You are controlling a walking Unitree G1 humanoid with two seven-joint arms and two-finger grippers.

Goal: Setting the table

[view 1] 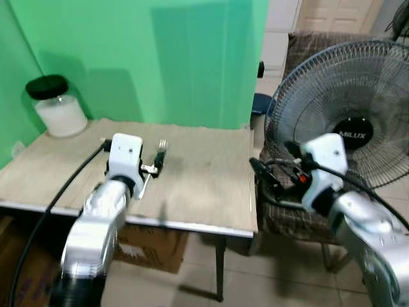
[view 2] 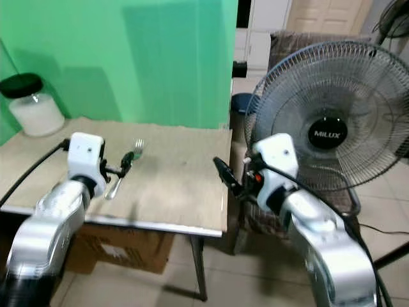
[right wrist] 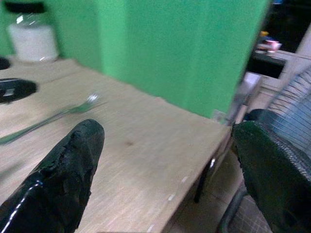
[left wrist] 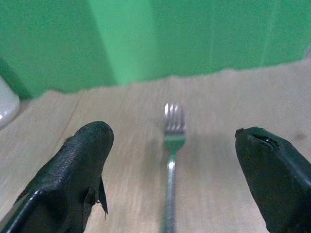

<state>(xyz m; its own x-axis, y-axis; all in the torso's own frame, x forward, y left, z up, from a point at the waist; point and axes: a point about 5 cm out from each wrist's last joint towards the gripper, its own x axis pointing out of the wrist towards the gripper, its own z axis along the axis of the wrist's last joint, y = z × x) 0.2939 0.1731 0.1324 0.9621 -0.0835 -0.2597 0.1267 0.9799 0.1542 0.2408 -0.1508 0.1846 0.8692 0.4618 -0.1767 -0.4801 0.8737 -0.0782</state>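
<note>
left gripper [left wrist: 170, 165] sits spread wide over the fork [left wrist: 171, 160] lying flat on the table [view 1: 204, 192], right gripper [right wrist: 165, 165] gaping too off the edge, so a shallow pinch could just skid that thin handle away.

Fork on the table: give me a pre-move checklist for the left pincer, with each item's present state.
1. Fork lies flat on the table, tines toward the green wall: ok.
2. Left pincer open, one finger on each side of the fork's handle: ok.
3. Fingers not touching the fork, gap on both sides: ok.
4. Height of the fingertips above the tabletop: cannot tell.
5. Right pincer open, off the table's right edge, away from the fork: ok.
6. Jar stands at the far left corner, well away from the fork: ok.
</note>
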